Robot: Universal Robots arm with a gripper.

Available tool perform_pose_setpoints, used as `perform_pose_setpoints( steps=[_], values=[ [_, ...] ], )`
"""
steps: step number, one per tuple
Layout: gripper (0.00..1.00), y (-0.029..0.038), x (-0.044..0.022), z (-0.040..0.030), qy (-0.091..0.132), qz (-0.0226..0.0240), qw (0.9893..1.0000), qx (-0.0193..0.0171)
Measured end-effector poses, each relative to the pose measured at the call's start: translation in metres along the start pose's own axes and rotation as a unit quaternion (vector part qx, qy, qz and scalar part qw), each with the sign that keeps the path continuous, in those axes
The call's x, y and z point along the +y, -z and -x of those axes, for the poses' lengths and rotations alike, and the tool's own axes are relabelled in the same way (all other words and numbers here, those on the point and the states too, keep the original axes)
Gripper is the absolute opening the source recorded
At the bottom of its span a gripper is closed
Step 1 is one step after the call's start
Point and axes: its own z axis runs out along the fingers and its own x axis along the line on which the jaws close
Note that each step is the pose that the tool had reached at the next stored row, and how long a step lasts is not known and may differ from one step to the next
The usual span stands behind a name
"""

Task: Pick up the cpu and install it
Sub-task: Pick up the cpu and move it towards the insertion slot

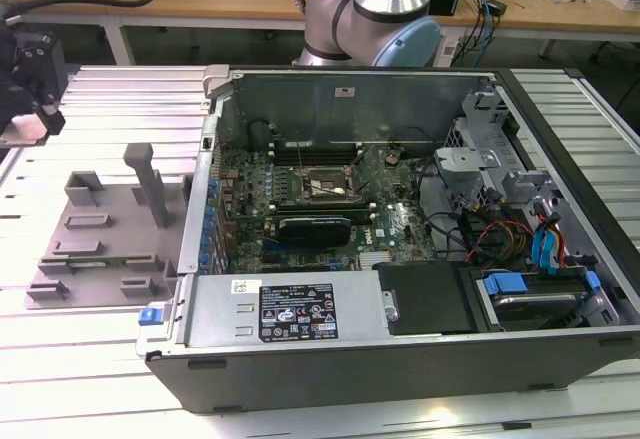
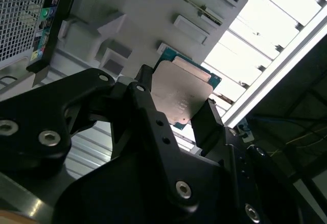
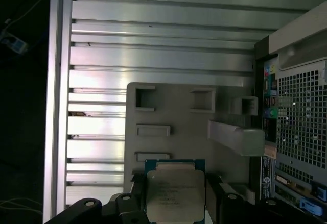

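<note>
Near the grey plastic fixture [image 3: 179, 117], black jaws clamp the flat, square, silvery cpu [image 3: 175, 196].

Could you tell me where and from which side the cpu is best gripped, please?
Probably by two opposite thin edges, coming square onto its flat metal top. The cpu is a thin flat square, so only its edges give parallel faces to pinch. In both wrist views the gripper holds it that way, fingers on opposite edges, top left bare.
</note>
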Motion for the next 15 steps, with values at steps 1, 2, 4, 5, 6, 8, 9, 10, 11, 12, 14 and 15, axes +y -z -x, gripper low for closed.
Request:
perform_pose_setpoints(
  steps=[1, 2, 4, 5, 6, 8, 9, 10, 11, 12, 14, 15],
  values=[
    [0.55, -0.0001, -0.0001, 0.0023, 0.0, 0.0, 1.0, 0.0001],
    [0.55, -0.0002, -0.0001, 0.0051, 0.0, 0.0, 1.0, 0.0],
    [0.55, -0.0004, -0.0002, 0.0087, 0.0, 0.0, 1.0, 0.0],
    [0.55, -0.0004, -0.0003, 0.0094, 0.0, 0.0, 1.0, 0.0],
    [0.55, -0.0005, -0.0003, 0.0117, 0.0, 0.0, 1.0, 0.0],
    [0.55, -0.0007, -0.0004, 0.0155, 0.0, 0.0, 1.0, 0.0],
    [0.55, -0.0008, -0.0005, 0.0172, 0.0, 0.0, 1.0, 0.0],
    [0.55, -0.0009, -0.0006, 0.0195, 0.0, 0.0, 1.0, 0.0],
    [0.55, -0.001, -0.0006, 0.0215, 0.0, 0.0, 1.0, 0.0],
    [0.55, -0.0012, -0.0008, 0.0246, 0.0, 0.0, 1.0, 0.0],
    [0.55, -0.0016, -0.001, 0.0325, 0.0, 0.0, 1.0, 0.0],
    [0.55, -0.0018, -0.0011, 0.0359, 0.0, 0.0, 1.0, 0.0]
  ],
)
